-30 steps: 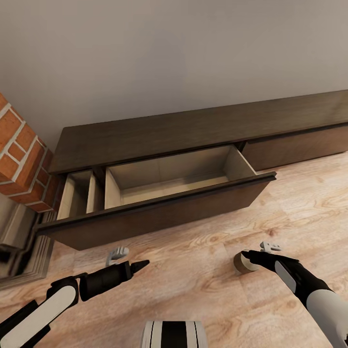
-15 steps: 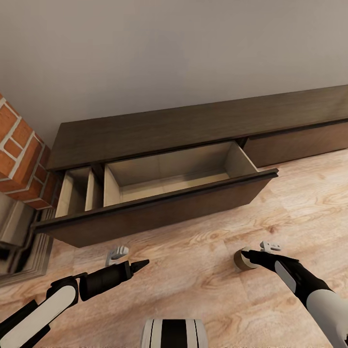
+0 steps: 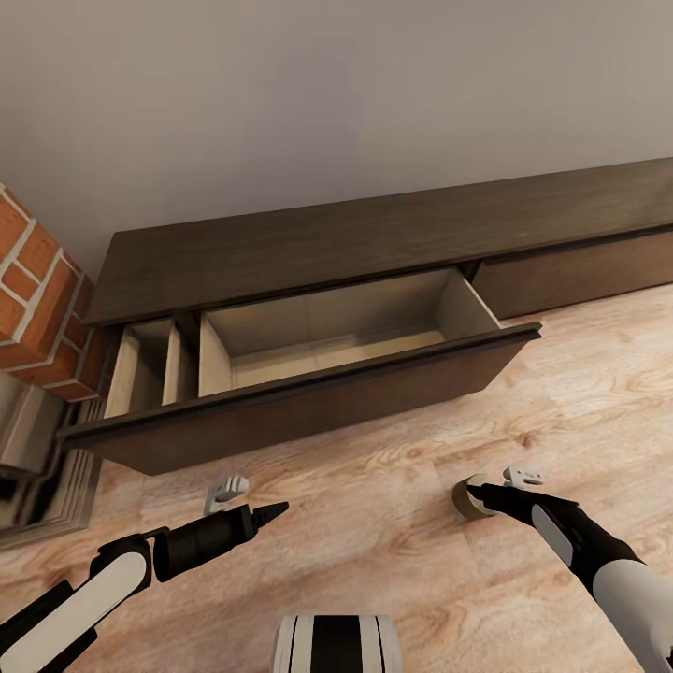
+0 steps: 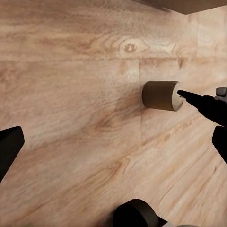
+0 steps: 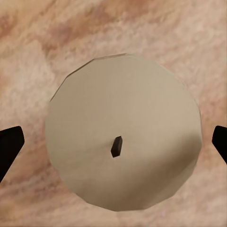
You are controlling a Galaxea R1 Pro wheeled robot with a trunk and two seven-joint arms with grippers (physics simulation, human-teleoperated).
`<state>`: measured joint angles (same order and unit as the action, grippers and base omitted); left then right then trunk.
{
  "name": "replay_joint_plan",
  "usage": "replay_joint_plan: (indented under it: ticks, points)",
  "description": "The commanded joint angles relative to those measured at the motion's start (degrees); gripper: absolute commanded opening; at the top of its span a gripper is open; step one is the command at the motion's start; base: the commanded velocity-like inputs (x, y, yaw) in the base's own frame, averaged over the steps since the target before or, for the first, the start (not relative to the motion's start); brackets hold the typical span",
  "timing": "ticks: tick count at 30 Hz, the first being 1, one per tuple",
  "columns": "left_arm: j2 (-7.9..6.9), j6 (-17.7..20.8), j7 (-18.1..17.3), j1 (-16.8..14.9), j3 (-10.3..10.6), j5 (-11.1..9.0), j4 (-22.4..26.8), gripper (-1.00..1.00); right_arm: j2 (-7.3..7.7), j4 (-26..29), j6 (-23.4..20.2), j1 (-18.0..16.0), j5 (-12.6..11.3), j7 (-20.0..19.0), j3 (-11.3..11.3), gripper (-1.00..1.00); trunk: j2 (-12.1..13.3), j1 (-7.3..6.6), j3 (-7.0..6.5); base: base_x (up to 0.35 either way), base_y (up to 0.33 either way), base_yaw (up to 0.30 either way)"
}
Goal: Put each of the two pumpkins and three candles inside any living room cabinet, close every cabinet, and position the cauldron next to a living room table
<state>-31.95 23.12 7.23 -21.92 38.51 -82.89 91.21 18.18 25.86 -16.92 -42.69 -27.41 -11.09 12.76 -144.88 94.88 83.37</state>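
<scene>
Candle (image 3: 467,503) stands upright on the floor (image 3: 393,523), lower right of frame, in front of the open cabinet drawer (image 3: 327,341). Right hand (image 3: 495,494) poised above it, fingers spread wide, gripping nothing. Likely light, rigid, smooth; grip across the round sides.

Even, soft, bright simulated light; faint shadow on wall (image 3: 318,103); slightly blurry renders, no glare

A stubby beige-grey candle (image 3: 469,501) stands upright on the floor at near right. Farther off, the dark brown cabinet (image 3: 374,238) has its drawer (image 3: 318,336) pulled open, pale inside.
</scene>
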Motion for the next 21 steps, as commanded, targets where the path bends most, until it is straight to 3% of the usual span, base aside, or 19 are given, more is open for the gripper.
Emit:
replay_joint_plan:
  ticks: [1, 21]
  points:
    - [-0.04, 0.02, 0.50, -0.05, 0.08, -0.61, 0.09, 1.00, 0.07, 0.07, -0.22, -0.02, -0.27, -0.02, 0.25, 1.00, -0.02, -0.01, 0.04, 0.000, 0.000, 0.000]
    - [-0.04, 0.00, 0.50, -0.05, 0.17, -0.67, 0.11, 1.00, 0.10, 0.06, -0.21, -0.02, -0.21, 0.01, 0.26, 1.00, -0.04, 0.04, 0.48, 0.000, 0.000, 0.000]
